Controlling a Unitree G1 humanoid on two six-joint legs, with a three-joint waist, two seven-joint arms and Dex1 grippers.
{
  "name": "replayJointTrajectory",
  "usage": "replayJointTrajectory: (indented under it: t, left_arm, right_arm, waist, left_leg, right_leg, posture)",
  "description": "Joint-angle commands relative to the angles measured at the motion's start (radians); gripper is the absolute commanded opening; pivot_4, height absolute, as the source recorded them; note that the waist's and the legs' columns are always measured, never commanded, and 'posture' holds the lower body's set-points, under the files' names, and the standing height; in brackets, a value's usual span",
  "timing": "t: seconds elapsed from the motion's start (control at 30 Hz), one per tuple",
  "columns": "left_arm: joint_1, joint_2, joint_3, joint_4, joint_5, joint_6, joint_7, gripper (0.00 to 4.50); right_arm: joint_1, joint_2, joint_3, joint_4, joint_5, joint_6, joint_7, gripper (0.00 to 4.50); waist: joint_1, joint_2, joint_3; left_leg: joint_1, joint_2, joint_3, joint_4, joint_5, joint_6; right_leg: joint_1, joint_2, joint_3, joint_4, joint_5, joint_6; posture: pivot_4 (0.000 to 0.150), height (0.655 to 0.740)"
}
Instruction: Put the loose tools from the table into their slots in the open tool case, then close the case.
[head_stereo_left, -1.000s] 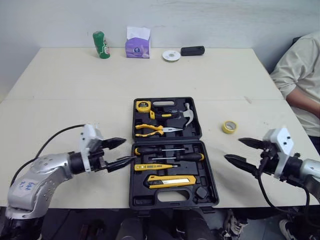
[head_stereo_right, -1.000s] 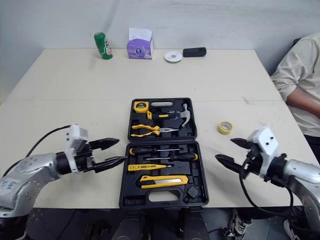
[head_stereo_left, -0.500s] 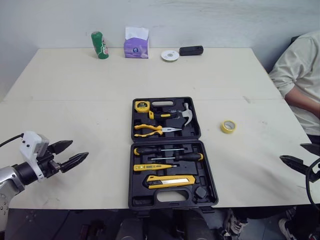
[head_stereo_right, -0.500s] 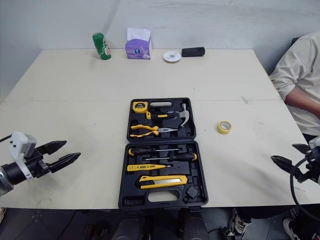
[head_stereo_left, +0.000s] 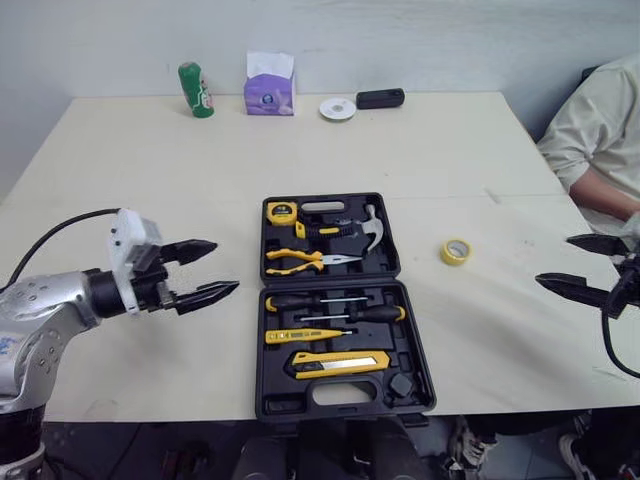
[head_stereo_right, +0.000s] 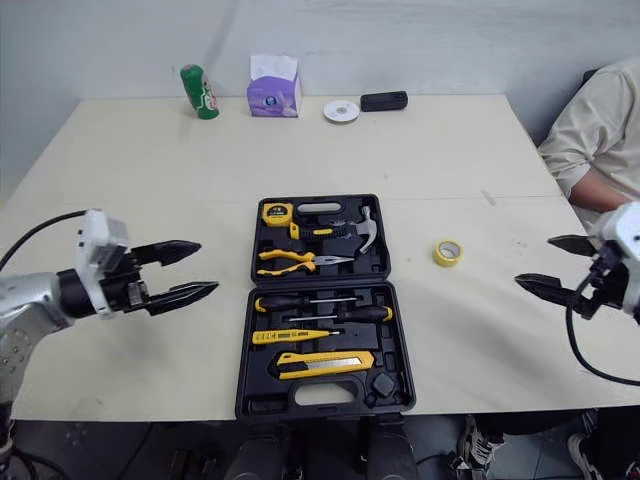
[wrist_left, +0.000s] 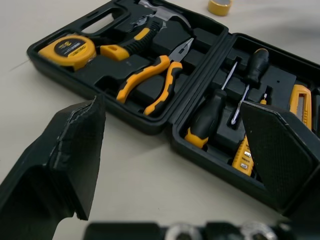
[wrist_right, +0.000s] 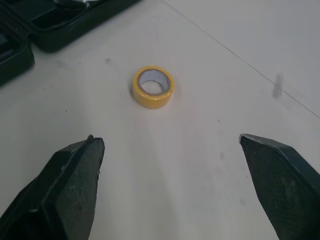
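Note:
The black tool case (head_stereo_left: 263, 350) lies open mid-table. Its slots hold a tape measure (head_stereo_left: 285, 211), a hammer (head_stereo_left: 365, 228), pliers (head_stereo_left: 300, 262), screwdrivers (head_stereo_left: 335, 300), a yellow tester (head_stereo_left: 300, 335) and a utility knife (head_stereo_left: 340, 362). A yellow tape roll (head_stereo_left: 456, 251) lies loose on the table right of the case. My left gripper (head_stereo_left: 226, 266) hovers open and empty just left of the case, pointing at it. My right gripper (head_stereo_left: 552, 260) is open and empty to the right of the roll (wrist_right: 153, 87), facing it with a gap between.
At the table's far edge stand a green can (head_stereo_left: 192, 89), a purple tissue pack (head_stereo_left: 269, 83), a white disc (head_stereo_left: 337, 108) and a black device (head_stereo_left: 380, 98). A person's sleeve (head_stereo_left: 600, 130) is at the right edge.
Both arms swung outward from the case, then came back. The left gripper is again left of the case; the right gripper rose from the near right corner towards the tape roll.

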Motion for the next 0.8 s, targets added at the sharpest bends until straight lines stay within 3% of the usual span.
replayJointTrajectory:
  t: [0.03,0.23,0.33,0.43,0.5,0.8]
  left_arm:
    - [-0.13,-0.018,-0.093,-0.054,-0.04,0.006,-0.038,4.48]
    - [-0.286,-0.09,-0.162,-0.073,-0.112,0.055,-0.035,4.48]
    - [-0.306,-0.1,-0.195,-0.069,-0.073,0.024,-0.043,4.48]
    - [-0.314,-0.116,-0.203,-0.078,-0.084,0.024,-0.035,4.5]
    - [-0.318,-0.123,-0.21,-0.088,-0.084,0.021,-0.033,4.5]
    - [-0.318,-0.15,-0.238,-0.092,-0.042,-0.013,-0.017,4.5]
  right_arm:
    - [-0.2,-0.052,0.166,0.045,-0.058,-0.042,0.101,4.5]
    - [-0.499,0.031,0.441,0.182,-0.212,-0.113,0.209,4.5]
    - [-0.624,0.11,0.545,0.306,-0.317,-0.17,0.211,4.5]
    - [-0.7,0.15,0.627,0.415,-0.401,-0.23,0.255,3.76]
    - [-0.742,0.173,0.66,0.484,-0.444,-0.278,0.269,2.84]
    - [-0.861,0.284,0.705,0.69,-0.551,-0.366,0.253,2.84]
  waist:
    - [-0.003,0.002,0.002]
    - [-0.016,0.002,0.002]
    - [-0.024,0.002,0.003]
    - [-0.024,0.002,0.003]
    - [-0.024,0.002,0.003]
    - [-0.024,0.002,0.003]
  left_leg:
    - [0.0,0.0,0.0,0.001,0.001,0.002]
    - [-0.005,0.0,0.0,0.002,0.006,0.003]
    - [-0.01,-0.002,0.002,0.004,0.008,0.004]
    - [-0.01,-0.001,0.003,0.004,0.009,0.004]
    - [-0.01,-0.001,0.002,0.004,0.009,0.003]
    - [-0.01,-0.001,0.002,0.005,0.01,0.004]
  right_leg:
    - [0.0,0.0,0.0,0.001,0.0,0.0]
    - [-0.005,0.001,0.0,0.001,0.001,0.001]
    - [-0.01,0.001,0.001,0.004,0.001,0.001]
    - [-0.011,0.001,0.001,0.005,0.001,0.001]
    - [-0.011,0.001,0.001,0.005,0.001,0.001]
    - [-0.011,0.001,0.001,0.006,0.001,0.001]
  posture:
    - [0.15,0.7278]
    - [0.15,0.7278]
    - [0.15,0.7278]
    - [0.15,0.7278]
    - [0.15,0.7278]
    - [0.15,0.7278]
